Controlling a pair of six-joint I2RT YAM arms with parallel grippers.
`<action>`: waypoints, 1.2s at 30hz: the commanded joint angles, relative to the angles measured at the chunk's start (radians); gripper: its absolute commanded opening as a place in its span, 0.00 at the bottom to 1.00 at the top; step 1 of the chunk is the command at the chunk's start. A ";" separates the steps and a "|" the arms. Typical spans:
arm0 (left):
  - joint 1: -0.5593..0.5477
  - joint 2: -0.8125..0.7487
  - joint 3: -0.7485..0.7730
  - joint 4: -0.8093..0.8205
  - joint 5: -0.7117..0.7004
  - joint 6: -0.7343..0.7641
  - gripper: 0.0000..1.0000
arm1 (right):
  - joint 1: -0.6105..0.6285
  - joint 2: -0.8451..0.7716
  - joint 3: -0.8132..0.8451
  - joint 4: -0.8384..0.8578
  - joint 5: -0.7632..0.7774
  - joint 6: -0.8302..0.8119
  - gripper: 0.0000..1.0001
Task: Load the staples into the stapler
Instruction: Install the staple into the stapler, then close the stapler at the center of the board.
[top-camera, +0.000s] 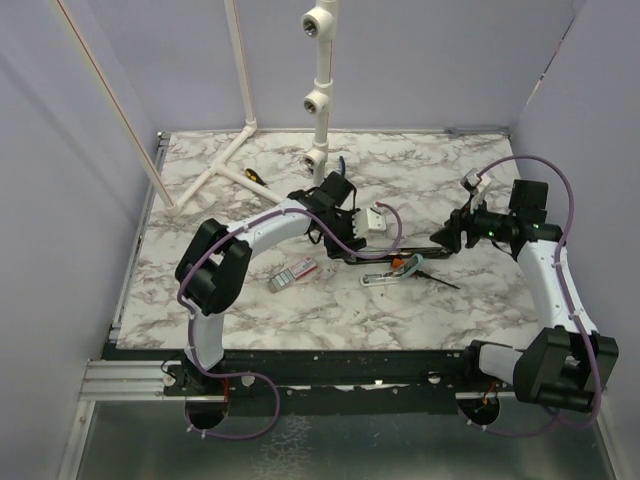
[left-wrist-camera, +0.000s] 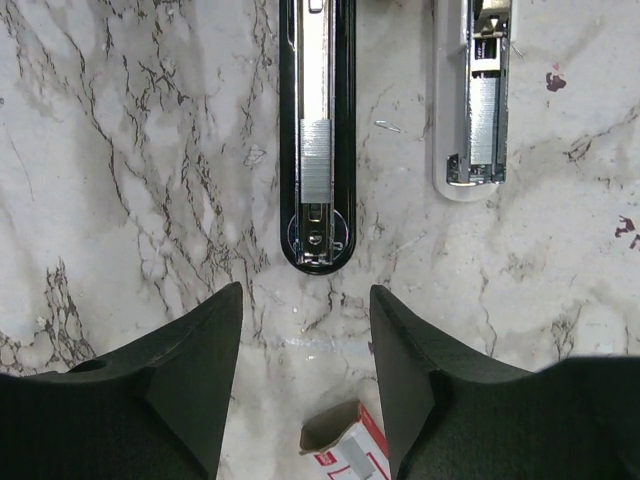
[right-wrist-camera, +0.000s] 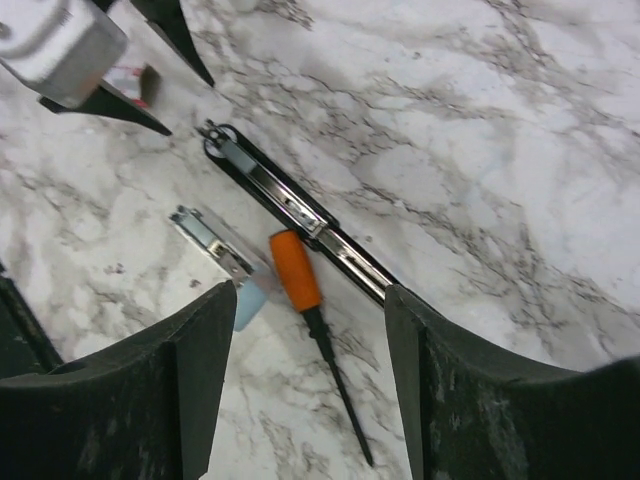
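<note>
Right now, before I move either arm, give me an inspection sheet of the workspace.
Surface: marble table, a few small stains.
Job's things: stapler lying open, staples in its channel; staple box loose on the table.
Clutter: orange screwdriver; pale second stapler, also open; yellow screwdriver at the back.
Grippers: left gripper open, empty; right gripper open, empty.
Cables: purple cables along both arms.
Surroundings: white pipes at the back; plain walls.
</note>
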 joint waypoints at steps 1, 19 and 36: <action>0.011 -0.029 -0.079 0.208 0.081 -0.038 0.56 | -0.007 0.014 0.008 -0.006 0.177 -0.123 0.66; 0.027 -0.148 -0.434 0.750 0.125 -0.196 0.55 | -0.013 0.273 0.057 -0.145 0.277 -0.725 0.66; 0.028 -0.141 -0.502 0.839 0.133 -0.218 0.50 | -0.012 0.482 0.092 -0.169 0.341 -0.965 0.61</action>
